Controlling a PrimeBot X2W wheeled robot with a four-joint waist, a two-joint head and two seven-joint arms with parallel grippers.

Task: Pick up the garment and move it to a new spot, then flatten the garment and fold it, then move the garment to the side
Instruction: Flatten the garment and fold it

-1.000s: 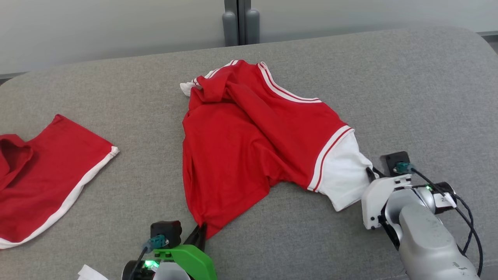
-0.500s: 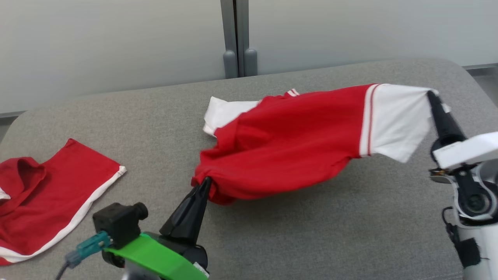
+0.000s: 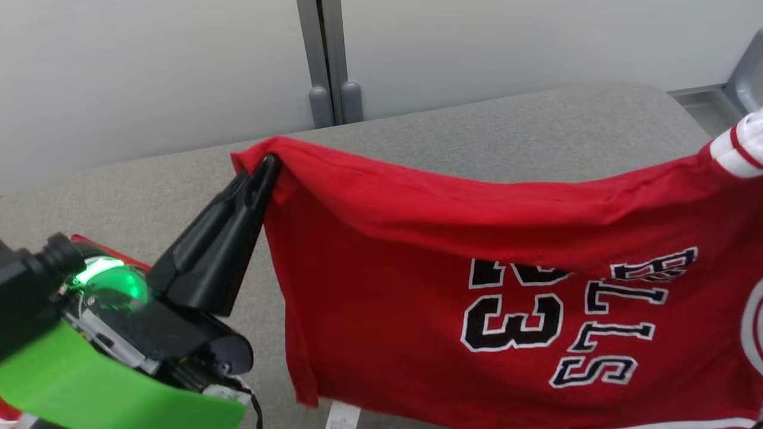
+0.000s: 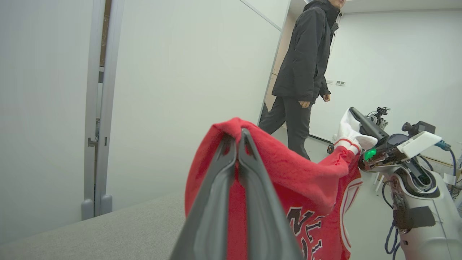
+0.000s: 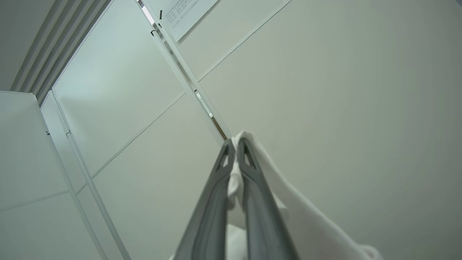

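Above grey cushion (image 3: 477, 131), left fingers (image 3: 226, 238) and right fingers (image 5: 256, 209) pinch red garment (image 3: 417, 268).

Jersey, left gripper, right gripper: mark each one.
jersey (image 3: 387, 238), head view, red panel left of the number.
left gripper (image 3: 267, 167), head view, fingertips pinching the red corner.
right gripper (image 5: 234, 146), right wrist view, fingertips pinching the white sleeve.

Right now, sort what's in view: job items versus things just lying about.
Job: red jersey; left jaws, shut on its red corner; right jaws, shut on its white sleeve; grey table.
Lying about: person in dark jacket; door frame.
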